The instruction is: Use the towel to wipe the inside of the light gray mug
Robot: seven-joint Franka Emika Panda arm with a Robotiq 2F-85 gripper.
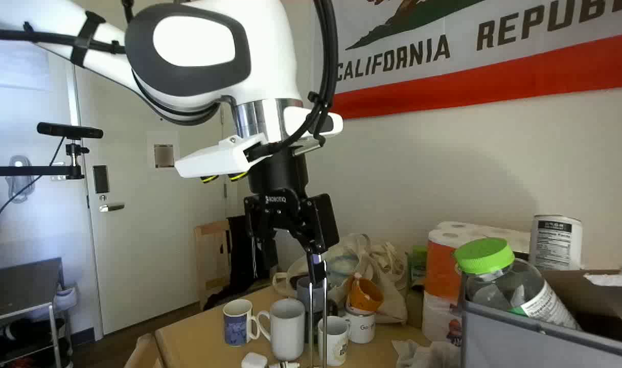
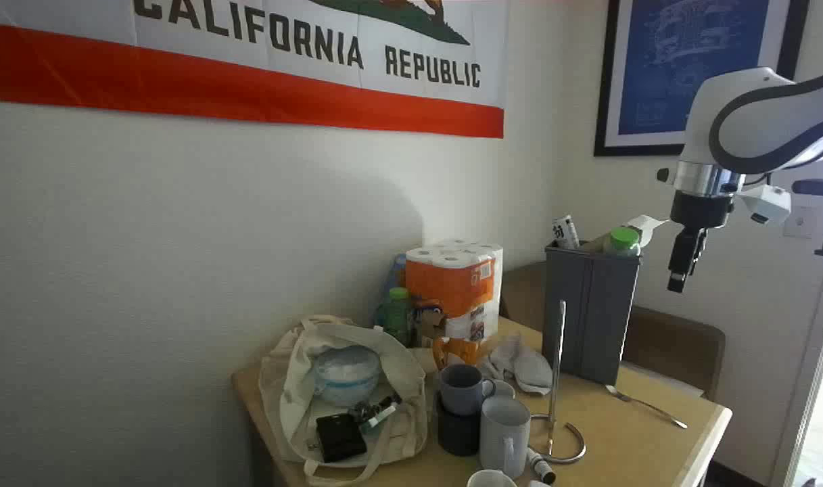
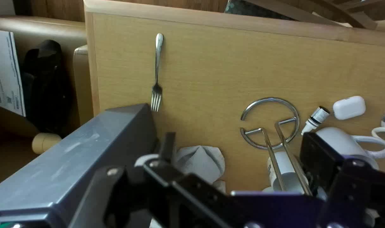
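The light gray mug [image 1: 288, 331] stands upright in an exterior view, presumably for wiping within. In an exterior view, the towel [image 2: 521, 365] lies on the desk [image 2: 634, 446] beside the bin [image 2: 590, 311]. In the wrist view, empty fingers [image 3: 320, 158] spread wide, likely for the towel.

In an exterior view the arm [image 1: 270, 51] reaches in from the upper left, then bends down at the wrist [image 1: 267, 120], so the gripper [image 1: 294, 270] hangs pointing pretty much straight down, just a bit of a lean. Black cables [image 1: 327, 61] droop alongside it. Fingers [image 3: 319, 155] are spread nice and wide, and the wrist view makes that clear, one on each side of a big gap. In an exterior view the gripper [image 2: 677, 281] is nearly side-on, so one finger mostly hides the other.
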